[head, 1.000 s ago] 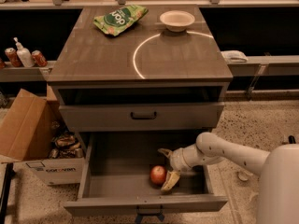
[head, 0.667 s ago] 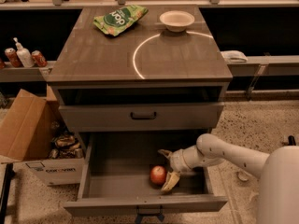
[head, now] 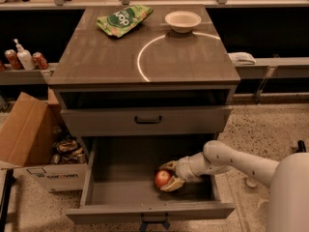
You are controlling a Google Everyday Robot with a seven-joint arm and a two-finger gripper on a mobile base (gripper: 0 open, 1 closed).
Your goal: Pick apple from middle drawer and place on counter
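Observation:
The red apple [head: 162, 178] lies on the grey floor of the open middle drawer [head: 120, 187], right of centre. My gripper [head: 169, 175] reaches in from the right on a white arm, with one finger behind the apple and one in front of it, both close against it. The apple rests on the drawer floor. The counter [head: 96, 57] is the glossy grey-brown cabinet top above, with a bright curved reflection.
A white bowl [head: 182, 20] and a green chip bag [head: 123, 18] sit at the back of the counter. The drawer front above [head: 147, 120] is closed. A cardboard box [head: 29, 134] stands at the left. Cans and a bottle [head: 21, 58] sit on a left shelf.
The gripper and apple have stayed in nearly the same place; the fingers sit slightly closer around the apple.

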